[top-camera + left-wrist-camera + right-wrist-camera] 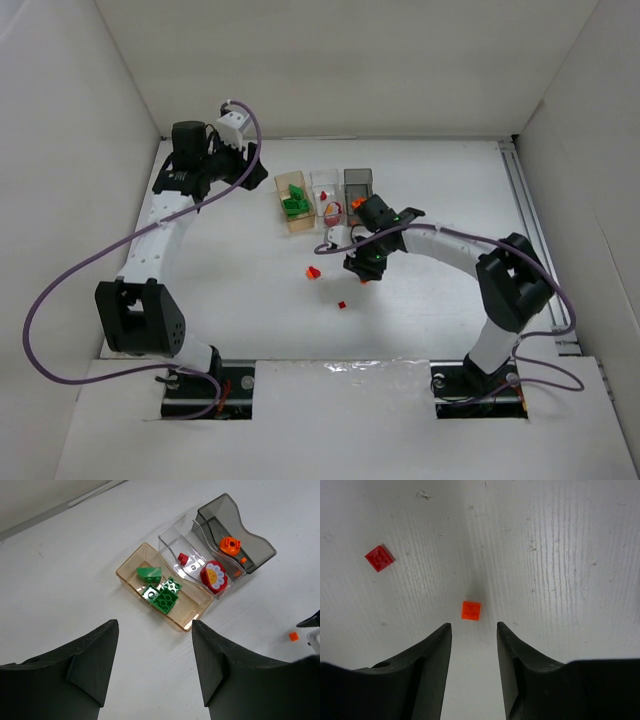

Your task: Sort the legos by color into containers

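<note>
Three bins stand side by side: a tan-orange bin [298, 226] [192, 605] with green legos [162, 592], a clear bin [322, 180] [175, 535] with a small red brick [183, 558] and a red flower piece [215, 576], and a smoky grey bin [358, 178] [255, 540] with a round orange piece [229, 545]. My right gripper [362, 272] [474, 626] is open, low over the table. A tiny orange brick [471, 610] lies just beyond its fingertips. My left gripper [260, 172] [155, 622] is open and empty, held left of the bins.
A red brick [313, 271] and a smaller red brick [341, 303] lie loose on the white table in front of the bins. One red brick [379, 558] shows left of the orange one. White walls enclose the table on the left, back and right.
</note>
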Controlling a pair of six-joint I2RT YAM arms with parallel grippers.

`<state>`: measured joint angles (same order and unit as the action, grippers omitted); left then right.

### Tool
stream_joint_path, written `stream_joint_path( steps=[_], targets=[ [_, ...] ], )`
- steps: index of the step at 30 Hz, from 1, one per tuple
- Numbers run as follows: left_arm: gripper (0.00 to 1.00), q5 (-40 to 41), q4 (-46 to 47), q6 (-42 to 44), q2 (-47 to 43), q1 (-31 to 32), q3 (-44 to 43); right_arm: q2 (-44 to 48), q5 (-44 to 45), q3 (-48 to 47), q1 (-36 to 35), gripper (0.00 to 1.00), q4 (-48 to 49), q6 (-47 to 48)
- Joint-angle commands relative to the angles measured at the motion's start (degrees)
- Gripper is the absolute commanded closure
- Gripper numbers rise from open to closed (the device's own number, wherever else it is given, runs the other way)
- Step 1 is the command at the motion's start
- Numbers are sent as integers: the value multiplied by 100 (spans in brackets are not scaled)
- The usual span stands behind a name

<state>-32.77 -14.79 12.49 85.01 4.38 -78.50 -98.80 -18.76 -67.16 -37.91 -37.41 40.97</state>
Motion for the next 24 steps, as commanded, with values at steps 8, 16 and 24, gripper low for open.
stream_joint_path(
  steps=[8, 16, 24],
  targets=[
    [43, -71, 275, -71, -2, -16, -78, -402, 110, -377, -234, 53, -460, 158],
    [43, -71, 275, -19, -2, -16, -26, -684, 294, -483, -296, 53, -460, 51],
    [43, -18, 275, -19, -2, -16, -25, -737, 611, -483, -296, 53, -346, -63]
  ],
)
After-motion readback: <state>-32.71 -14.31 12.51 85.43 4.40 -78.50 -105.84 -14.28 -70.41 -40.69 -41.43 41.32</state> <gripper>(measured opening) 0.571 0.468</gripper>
